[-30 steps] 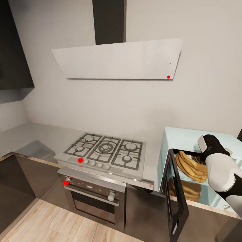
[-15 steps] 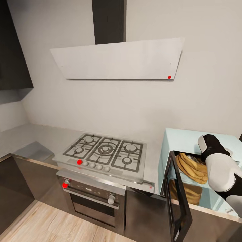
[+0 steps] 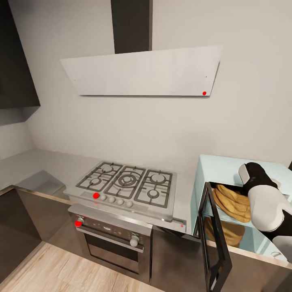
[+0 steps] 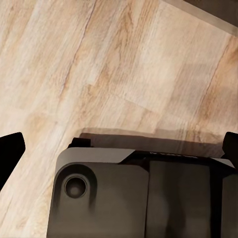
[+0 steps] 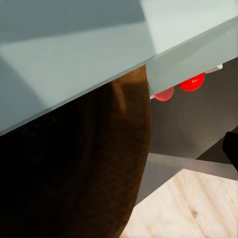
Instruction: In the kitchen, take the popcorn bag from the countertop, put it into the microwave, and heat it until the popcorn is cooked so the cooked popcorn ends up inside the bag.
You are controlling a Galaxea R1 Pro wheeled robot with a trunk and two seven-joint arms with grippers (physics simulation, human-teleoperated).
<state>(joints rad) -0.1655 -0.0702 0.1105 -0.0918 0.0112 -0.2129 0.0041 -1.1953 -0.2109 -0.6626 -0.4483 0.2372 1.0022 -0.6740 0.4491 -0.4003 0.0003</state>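
Right gripper (image 3: 248,175) inside open microwave (image 3: 215,168), popcorn bag (image 3: 232,200) within

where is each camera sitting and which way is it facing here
Head view: on the robot's head, facing forward and down at the gas hob, the hood and the open microwave; the right arm reaches in.
Left wrist view: faces down at the wood floor; dark robot body below.
Right wrist view: up close to the popcorn bag.
Shared: head and right wrist views both show the bag and microwave.

mint-blue microwave (image 3: 219,166), tan popcorn bag (image 3: 233,200), white hood (image 3: 142,72)
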